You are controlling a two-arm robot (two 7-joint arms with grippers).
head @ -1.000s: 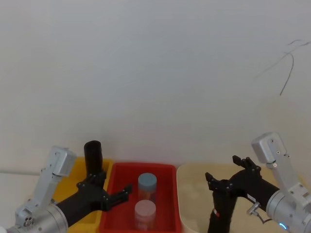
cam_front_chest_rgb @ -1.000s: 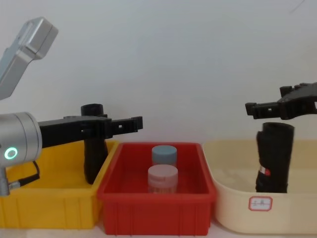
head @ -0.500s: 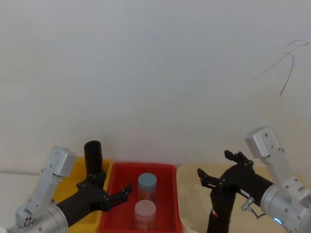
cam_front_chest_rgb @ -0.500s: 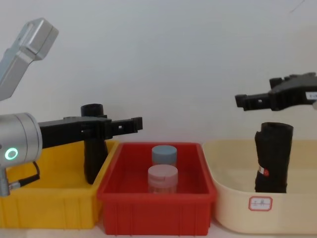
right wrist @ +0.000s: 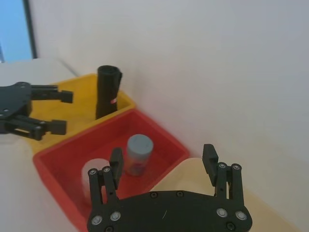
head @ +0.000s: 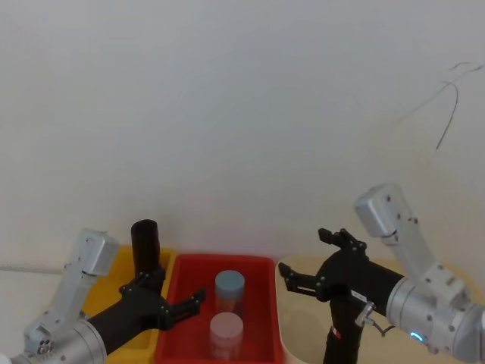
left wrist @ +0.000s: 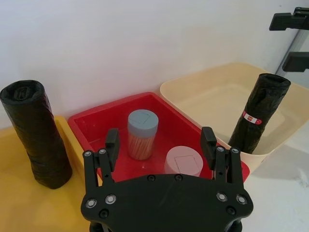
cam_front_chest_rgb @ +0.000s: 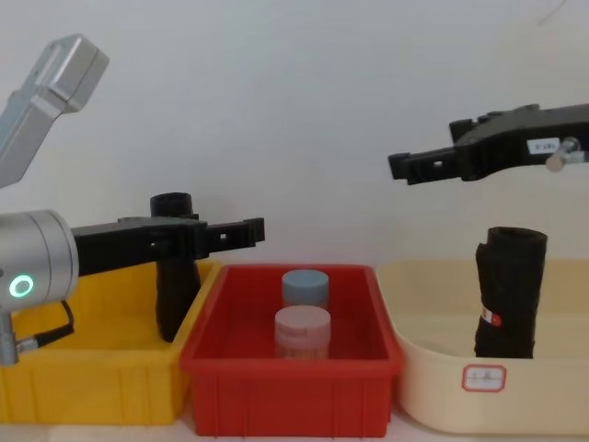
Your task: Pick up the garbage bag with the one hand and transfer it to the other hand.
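Note:
The garbage bag [cam_front_chest_rgb: 509, 293], a black roll with a small white-and-red sticker, stands upright in the cream bin [cam_front_chest_rgb: 433, 368] on the right; it also shows as the garbage bag [head: 345, 330] and the garbage bag [left wrist: 257, 116]. My right gripper [cam_front_chest_rgb: 423, 152] hangs open and empty well above the bin's left rim, up and to the left of the bag and apart from it; it also shows as the right gripper [head: 303, 252] and the right gripper [right wrist: 162, 154]. My left gripper [cam_front_chest_rgb: 248, 230] stands open and empty over the yellow bin's right edge, also seen as the left gripper [left wrist: 160, 142].
A second black roll [cam_front_chest_rgb: 173, 267] stands in the yellow bin [cam_front_chest_rgb: 83, 387]. Between the bins sits a red bin [cam_front_chest_rgb: 290, 382] holding a blue-lidded jar [cam_front_chest_rgb: 305, 287] and a pink-lidded jar [cam_front_chest_rgb: 303, 331]. A white wall is close behind.
My right gripper has risen and swung left, from just over the bag's top to above the cream bin's left rim. The bag and the left arm have not moved.

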